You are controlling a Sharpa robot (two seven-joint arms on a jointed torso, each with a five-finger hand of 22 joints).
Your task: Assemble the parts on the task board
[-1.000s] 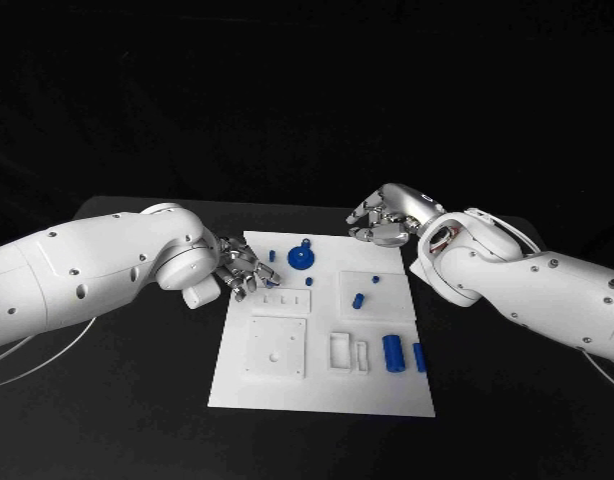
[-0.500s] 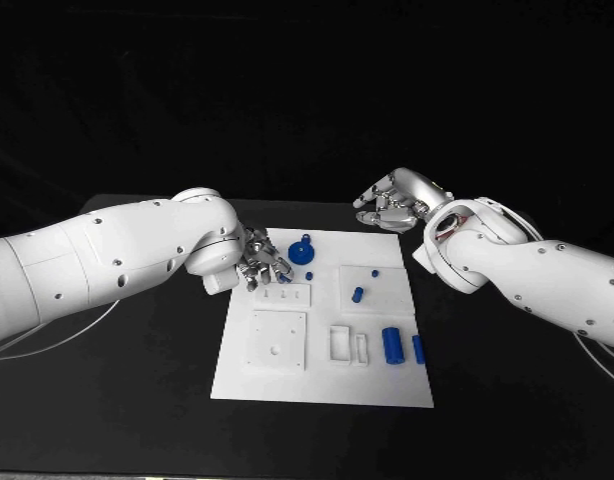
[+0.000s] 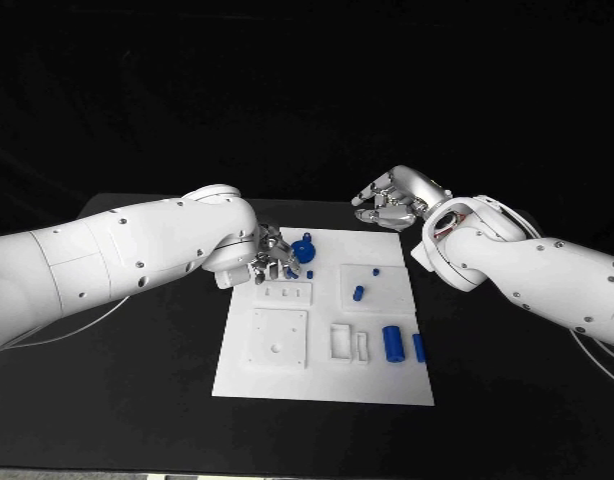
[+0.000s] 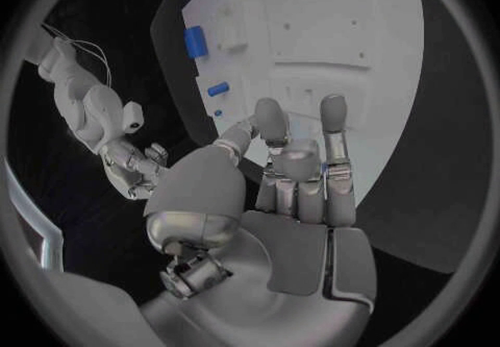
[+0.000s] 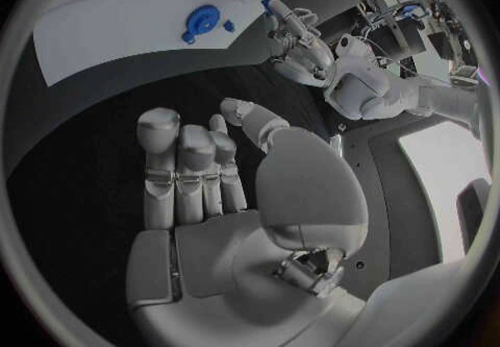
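The task board (image 3: 322, 375) looks like matt white plastic with smooth moulded recesses. The blue parts (image 3: 392, 345) on it seem smooth plastic. The table (image 3: 134, 400) beneath the board is matt black.

Your left arm reaches in with its hand (image 3: 271, 257) low, fingers (image 4: 333, 126) partly curled and holding a small blue part. Your right arm bends at the wrist, its hand (image 3: 394, 207) raised, fingers (image 5: 182, 163) loosely curled inward, empty.
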